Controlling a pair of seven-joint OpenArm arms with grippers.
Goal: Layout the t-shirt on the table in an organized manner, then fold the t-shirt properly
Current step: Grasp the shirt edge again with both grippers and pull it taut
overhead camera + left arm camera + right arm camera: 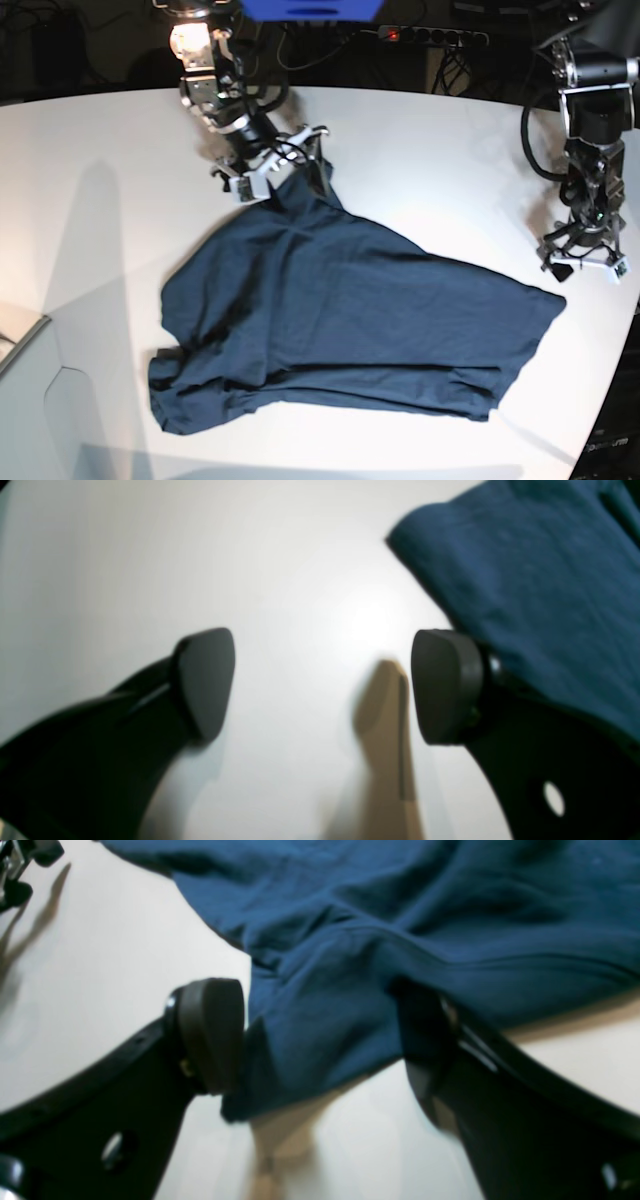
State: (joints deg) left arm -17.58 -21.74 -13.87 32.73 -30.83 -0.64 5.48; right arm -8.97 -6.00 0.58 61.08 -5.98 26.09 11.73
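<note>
Navy t-shirt [350, 330] sprawls rumpled on white table [110, 180]; right gripper [320, 1035] wide around raised corner, left gripper [322, 685] wide, empty.

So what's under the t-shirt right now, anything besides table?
Only the white table shows around the t-shirt, which lies crumpled and partly spread on it. No bulge suggests an object beneath, but the covered area itself can't be seen. The right end effector stands open around one raised corner.

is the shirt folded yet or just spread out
Spread out, not folded: the t-shirt lies open and rumpled on the table, one corner raised at the right gripper.
</note>
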